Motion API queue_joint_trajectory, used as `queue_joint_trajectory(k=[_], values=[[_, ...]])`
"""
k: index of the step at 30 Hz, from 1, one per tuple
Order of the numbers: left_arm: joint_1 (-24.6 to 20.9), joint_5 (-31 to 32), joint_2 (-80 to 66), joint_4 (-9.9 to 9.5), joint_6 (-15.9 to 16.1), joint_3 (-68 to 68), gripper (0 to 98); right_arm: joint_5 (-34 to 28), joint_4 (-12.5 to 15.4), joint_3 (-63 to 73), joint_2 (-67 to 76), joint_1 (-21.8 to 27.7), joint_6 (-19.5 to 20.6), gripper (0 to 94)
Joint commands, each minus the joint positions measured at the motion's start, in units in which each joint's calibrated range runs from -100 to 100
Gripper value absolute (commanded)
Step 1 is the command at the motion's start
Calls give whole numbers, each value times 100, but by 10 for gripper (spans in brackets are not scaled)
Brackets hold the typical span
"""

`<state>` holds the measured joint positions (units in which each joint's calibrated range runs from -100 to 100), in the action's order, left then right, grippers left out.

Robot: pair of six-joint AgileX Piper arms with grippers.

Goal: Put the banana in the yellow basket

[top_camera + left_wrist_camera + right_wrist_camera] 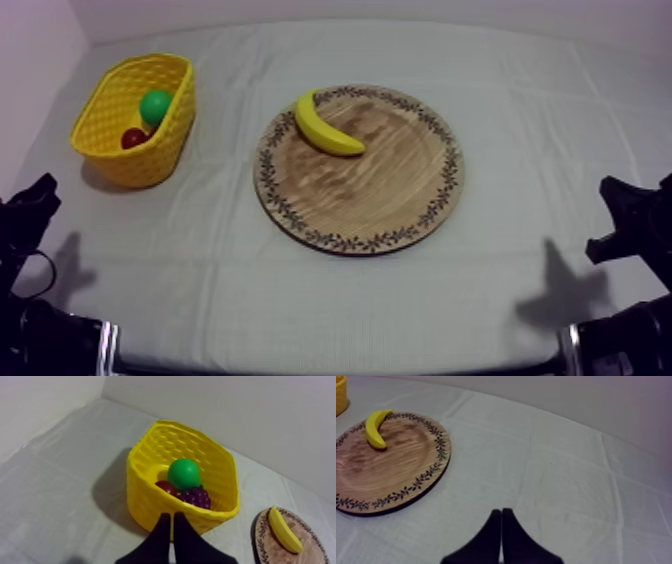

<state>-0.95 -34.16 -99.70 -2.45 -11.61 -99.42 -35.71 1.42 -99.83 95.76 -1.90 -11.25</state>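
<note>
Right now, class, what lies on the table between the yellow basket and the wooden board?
Nothing but bare cloth: in the top view the yellow basket and the wooden board stand apart with only grey-white cloth between them.

One banana [327, 126], one wooden board [380, 190], one yellow basket [150, 165] at the board's ten o'clock, holding one green fruit [155, 105], one small red fruit [133, 138], one grape bunch [196, 497].

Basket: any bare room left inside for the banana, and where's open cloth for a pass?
The basket has room: green fruit, small red fruit and grapes leave part of its floor bare. The board is bare except for the banana by its far-left rim. Cloth between basket and board is open.
</note>
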Motion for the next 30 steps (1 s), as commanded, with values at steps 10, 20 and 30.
queue_joint_trajectory(k=[10,20,30], values=[[-2,-4,-4,3,1,-3,1,6,2,-5,0,-1,-1,2],[37,-4,-4,3,13,-3,1,6,2,-5,0,-1,-1,2],[820,-56,-28,-4,-39,14,1,6,2,-5,0,-1,-1,2]])
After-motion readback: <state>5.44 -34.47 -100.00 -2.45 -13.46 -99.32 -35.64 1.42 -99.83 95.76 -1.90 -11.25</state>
